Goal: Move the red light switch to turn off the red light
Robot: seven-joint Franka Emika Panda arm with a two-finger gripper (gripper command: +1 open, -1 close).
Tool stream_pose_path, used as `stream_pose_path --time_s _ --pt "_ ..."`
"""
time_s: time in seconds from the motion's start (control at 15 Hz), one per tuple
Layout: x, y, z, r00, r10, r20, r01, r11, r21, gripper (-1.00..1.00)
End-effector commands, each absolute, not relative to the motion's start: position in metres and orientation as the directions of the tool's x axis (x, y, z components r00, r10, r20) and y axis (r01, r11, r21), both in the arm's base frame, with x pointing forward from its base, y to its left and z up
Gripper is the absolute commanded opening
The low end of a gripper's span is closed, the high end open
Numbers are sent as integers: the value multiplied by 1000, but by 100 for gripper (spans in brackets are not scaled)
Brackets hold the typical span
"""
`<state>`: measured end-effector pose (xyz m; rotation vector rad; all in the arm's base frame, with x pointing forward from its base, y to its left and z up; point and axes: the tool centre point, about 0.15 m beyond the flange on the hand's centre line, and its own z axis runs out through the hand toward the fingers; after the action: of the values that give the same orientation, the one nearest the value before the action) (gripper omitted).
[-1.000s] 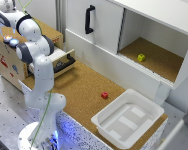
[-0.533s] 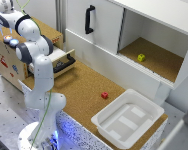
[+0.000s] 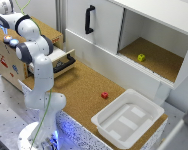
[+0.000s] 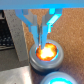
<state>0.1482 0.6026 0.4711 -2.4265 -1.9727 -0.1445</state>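
At the far left of the exterior view, on top of the wooden box (image 3: 14, 60) that stands on the cork worktop (image 3: 89, 87), the claw (image 3: 5, 31) is lowered over the small lamps. In the wrist view the red light (image 4: 46, 52) sits directly under the claw (image 4: 44, 31), and it glows bright orange, so I judge that it is on and the task is not finished. Just beside it, the rim of a second lamp with a bluish lens (image 4: 62, 79) is partly visible. The switch itself seems to be the lit lamp under the claw, a push button.

The two fingers (image 4: 32, 24) hang straight down, with only a narrow gap between them, and they hold nothing. This nearly closed shape seems suitable for pushing a small switch and not for grasping. Whether the fingertips touch the lamp, I cannot tell.

The arm rises from its base (image 3: 39, 137) at the front edge, bends back at the elbow and reaches over the box, above the half-open drawer (image 3: 61, 59). The white tray (image 3: 126, 120), the red block (image 3: 104, 95) and the yellow piece (image 3: 141, 57) in the cabinet lie well apart from this work.
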Motion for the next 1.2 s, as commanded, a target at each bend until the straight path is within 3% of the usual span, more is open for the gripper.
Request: stream_pose_path --time_s 0.0,0.13,0.33,0.53,0.6,1.0,1.13 --pt "166 611 424 243 970 -16 970 -243 22 -100" --pt "160 614 447 216 976 21 975 -216 52 -100" --pt "148 624 537 115 990 82 970 -130 205 -100" --pt "149 612 563 134 987 84 957 -151 249 -100" --pt "150 610 560 135 988 70 956 -149 253 100" --pt "161 611 540 134 990 35 960 -139 242 100" --pt "163 608 540 77 997 -14 965 -71 254 100"
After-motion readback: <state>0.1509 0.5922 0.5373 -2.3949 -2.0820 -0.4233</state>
